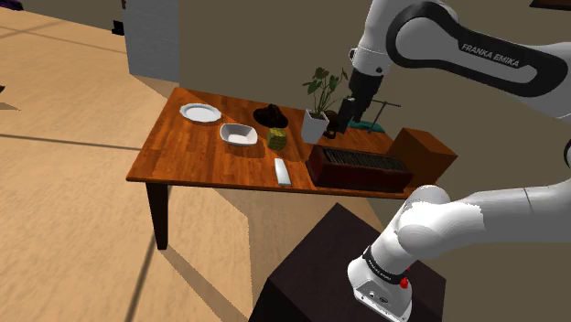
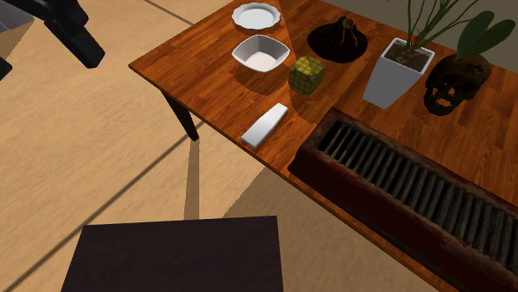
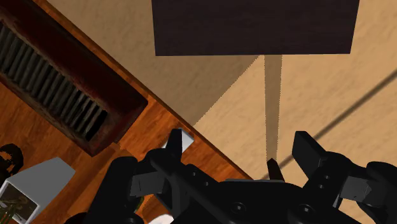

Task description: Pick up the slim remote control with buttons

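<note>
While the spread, empty claw (image 3: 242, 151) is hovering in approach, it is likely needing to drop onto the near-edge white remote (image 2: 265, 125).

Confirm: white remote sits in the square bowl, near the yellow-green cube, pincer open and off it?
Not in the bowl. The white remote lies flat on the table, by its edge, outside the square bowl; the second exterior view shows it. Near the yellow-green cube, pincer open and off it: right.
</note>
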Controlling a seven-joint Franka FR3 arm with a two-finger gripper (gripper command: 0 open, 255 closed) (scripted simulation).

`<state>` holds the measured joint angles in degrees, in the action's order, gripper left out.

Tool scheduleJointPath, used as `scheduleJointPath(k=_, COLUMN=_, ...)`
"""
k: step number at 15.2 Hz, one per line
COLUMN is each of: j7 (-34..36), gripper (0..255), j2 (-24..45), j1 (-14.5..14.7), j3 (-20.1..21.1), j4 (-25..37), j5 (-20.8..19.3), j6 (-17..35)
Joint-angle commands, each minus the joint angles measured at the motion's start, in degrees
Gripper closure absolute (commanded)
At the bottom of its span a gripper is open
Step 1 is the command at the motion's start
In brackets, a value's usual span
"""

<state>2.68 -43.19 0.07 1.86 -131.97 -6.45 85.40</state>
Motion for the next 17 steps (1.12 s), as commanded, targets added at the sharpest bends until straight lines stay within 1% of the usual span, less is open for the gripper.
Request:
scheduleJointPath(k=1, j7=0.0, gripper=0, j2=0.0, j1=0.0, j3=0.0, j4=0.0, j5=0.0, j6=0.0)
scheduleJointPath(k=9, j7=4.36, gripper=0, j2=9.51, j1=-2.99, j3=-2.4, j4=-5.71, j5=-0.42, j6=15.72)
scheduleJointPath(k=17, j7=8.13, gripper=0, j2=23.12, j1=-5.69, j3=-5.0, j4=-6.57, j5=-0.48, j6=30.76)
